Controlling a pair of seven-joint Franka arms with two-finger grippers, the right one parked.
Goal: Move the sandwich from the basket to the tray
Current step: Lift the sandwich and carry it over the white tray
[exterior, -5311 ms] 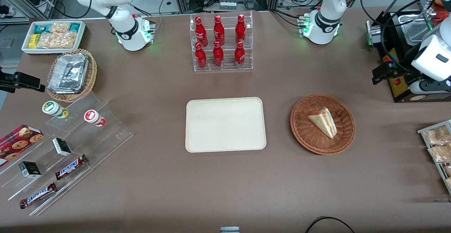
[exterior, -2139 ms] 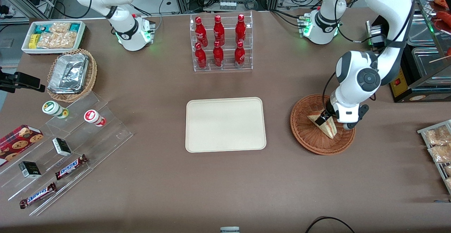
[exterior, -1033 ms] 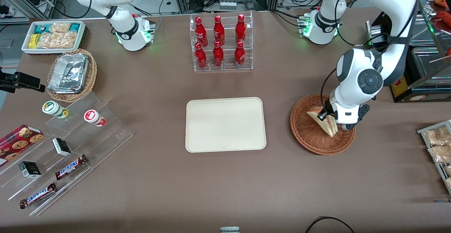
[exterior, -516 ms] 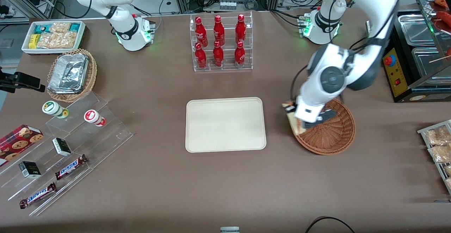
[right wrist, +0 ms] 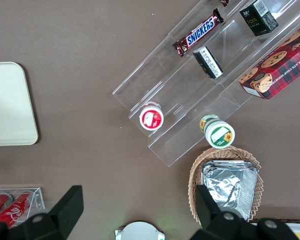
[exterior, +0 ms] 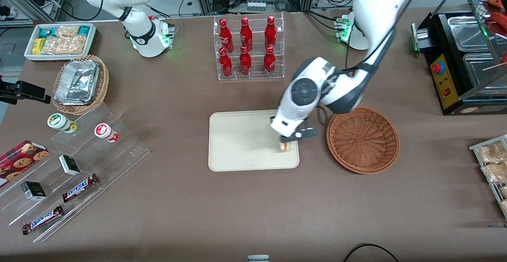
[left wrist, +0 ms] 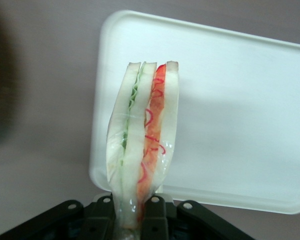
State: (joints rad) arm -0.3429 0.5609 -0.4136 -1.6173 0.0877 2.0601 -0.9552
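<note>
The pincer is hanging over the tray, near the edge at about three o'clock from the tray's centre as the front camera sees it, and it is pinching the sandwich by one narrow end. In the wrist view the wedge is sticking straight out from between the two dark fingers, edge-on, with the cream tray and bare brown tabletop beneath it; whether it is touching the tray yet cannot be told.

The sandwich is looking light and soft: pale bread slices with a green layer and a red-orange layer between them, all sealed in thin clear wrap that is creasing where the fingers are squeezing. That film is probably slippery, and the bread would likely crush under a hard squeeze, so a gentle hold across the flat bread faces, near the thick end, seems the safest place to take it.

The tray is a smooth, flat, rounded-corner rectangle with a low raised rim. The basket, at three o'clock from the tray, is a round, shallow, reddish-brown bowl of ribbed wicker, and nothing is lying in it now.
</note>
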